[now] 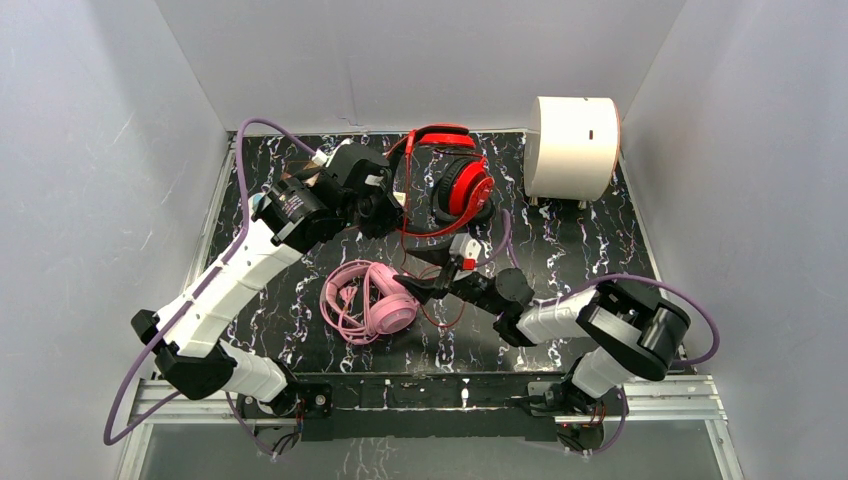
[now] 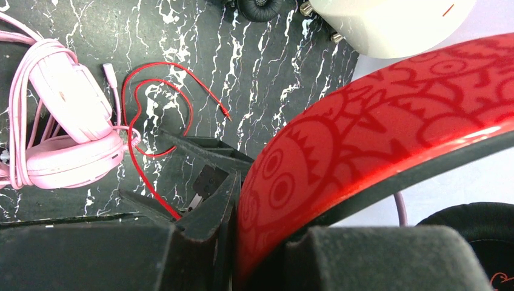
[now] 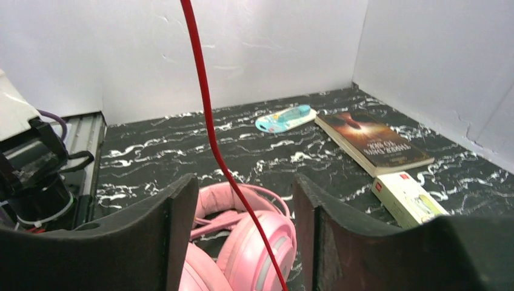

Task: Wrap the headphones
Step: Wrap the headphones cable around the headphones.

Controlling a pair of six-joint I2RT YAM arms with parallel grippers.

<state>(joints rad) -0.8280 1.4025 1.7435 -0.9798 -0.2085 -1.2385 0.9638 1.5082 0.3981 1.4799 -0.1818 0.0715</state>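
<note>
My left jaws (image 2: pixel 260 237) are clenched on the headband (image 2: pixel 388 127) of the red headphones (image 1: pixel 462 185), which hang from them above the surface (image 1: pixel 560 250). The ear cups sit well away from my fingertips. My right jaws (image 3: pixel 242 189) are released and wide apart, and the red cable (image 3: pixel 203 91) runs straight down through the gap between them. I cannot tell whether it brushes either pad.

Beyond my right jaws the cable's slack lies in loose curls on the surface, ending in a bare plug (image 2: pixel 228 117). The pink headphones (image 1: pixel 375 305) sit directly beneath my right jaws, their own cord already wound round them, so I judge them finished. That makes the red set the one in hand.

To do this well, I should close my right jaws lightly on the cable, firm enough to guide it but loose enough for it to slide as I wind. My left jaws should hold the headband steady and present it, so that each turn lies beside the last.

I should carry the cable round the band in wide, even loops and keep gentle tension towards my left jaws. I should also stay high enough that my right jaws do not nudge the pink headphones. The slack could catch on them as it drags, so I would draw it in slowly.
</note>
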